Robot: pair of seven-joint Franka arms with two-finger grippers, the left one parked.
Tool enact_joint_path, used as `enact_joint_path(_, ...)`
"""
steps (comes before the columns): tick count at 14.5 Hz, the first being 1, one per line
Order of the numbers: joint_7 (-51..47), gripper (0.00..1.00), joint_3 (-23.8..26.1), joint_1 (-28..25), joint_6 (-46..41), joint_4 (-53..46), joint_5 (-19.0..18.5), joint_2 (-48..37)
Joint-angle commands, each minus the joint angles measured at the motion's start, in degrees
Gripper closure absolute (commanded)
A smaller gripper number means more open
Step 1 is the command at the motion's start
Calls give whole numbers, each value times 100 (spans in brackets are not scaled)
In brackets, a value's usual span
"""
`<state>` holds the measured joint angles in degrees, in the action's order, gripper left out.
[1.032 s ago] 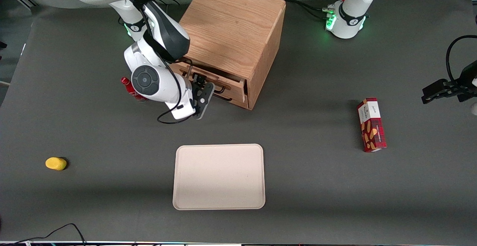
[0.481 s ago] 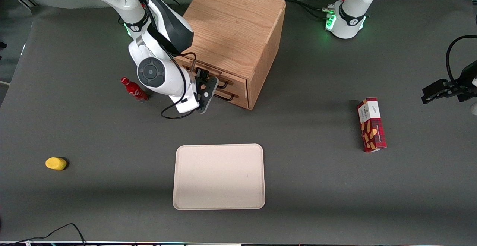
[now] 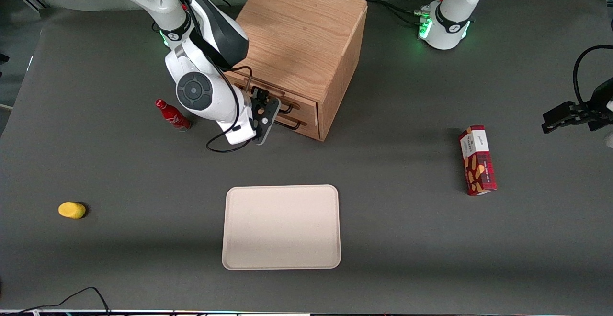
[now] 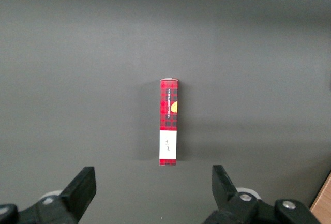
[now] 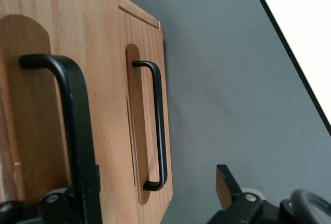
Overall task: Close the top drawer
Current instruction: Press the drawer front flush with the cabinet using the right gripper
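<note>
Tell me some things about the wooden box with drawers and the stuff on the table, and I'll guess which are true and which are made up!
1. The top drawer is pushed in, level with the front of the oak cabinet. True.
2. The gripper is over the tray. False: it is right in front of the cabinet's drawers, by the black handles; the tray lies nearer the front camera with nothing on it.
3. A small red bottle stands on the table beside the working arm. True.
4. The yellow thing sits on top of the cabinet. False: it lies on the table, toward the working arm's end.
5. The red checked box lies on the table toward the parked arm's end. True.
</note>
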<state>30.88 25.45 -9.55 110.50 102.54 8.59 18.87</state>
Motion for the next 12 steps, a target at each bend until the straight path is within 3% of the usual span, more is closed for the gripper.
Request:
enact_joint_path(1,-222,0,162,-47,-72,275,29,-252)
enact_joint_path(12,-170,0,162,-38,-292,179,222,-331)
